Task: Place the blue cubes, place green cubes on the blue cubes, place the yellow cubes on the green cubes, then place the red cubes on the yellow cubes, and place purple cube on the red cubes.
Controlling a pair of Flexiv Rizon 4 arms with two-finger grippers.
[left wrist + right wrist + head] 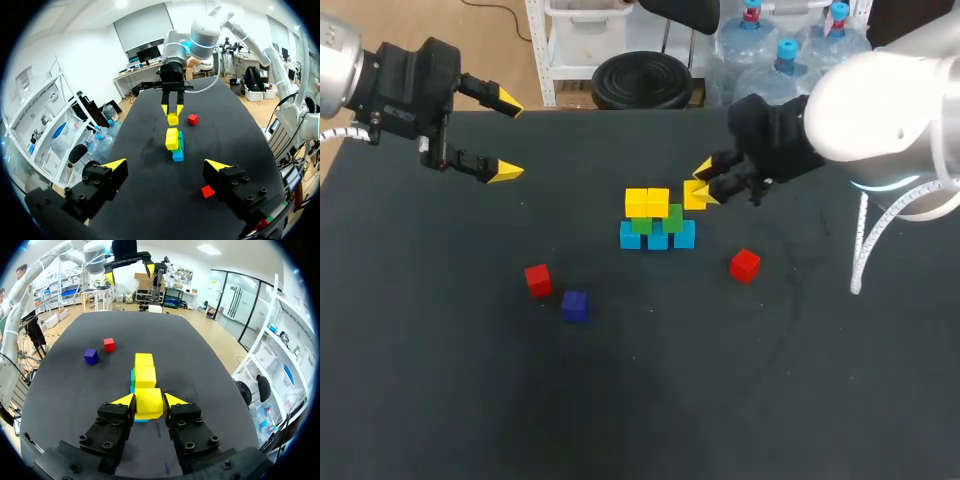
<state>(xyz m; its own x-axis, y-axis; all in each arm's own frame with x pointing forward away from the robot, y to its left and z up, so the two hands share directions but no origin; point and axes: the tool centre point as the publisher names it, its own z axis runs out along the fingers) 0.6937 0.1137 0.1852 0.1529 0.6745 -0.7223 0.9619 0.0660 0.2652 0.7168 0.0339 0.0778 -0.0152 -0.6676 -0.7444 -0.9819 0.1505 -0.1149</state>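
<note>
At the table's middle stands a row of blue cubes with green cubes on them and two yellow cubes on top at the left end. My right gripper is shut on a third yellow cube, held just above the right end of the row; this held yellow cube sits between its fingers. Two red cubes and a purple cube lie loose on the table. My left gripper hangs open and empty at the far left.
From the left wrist, the stack lies ahead of my open left gripper, with one red cube near its finger and another beyond. The black table has free room at the front.
</note>
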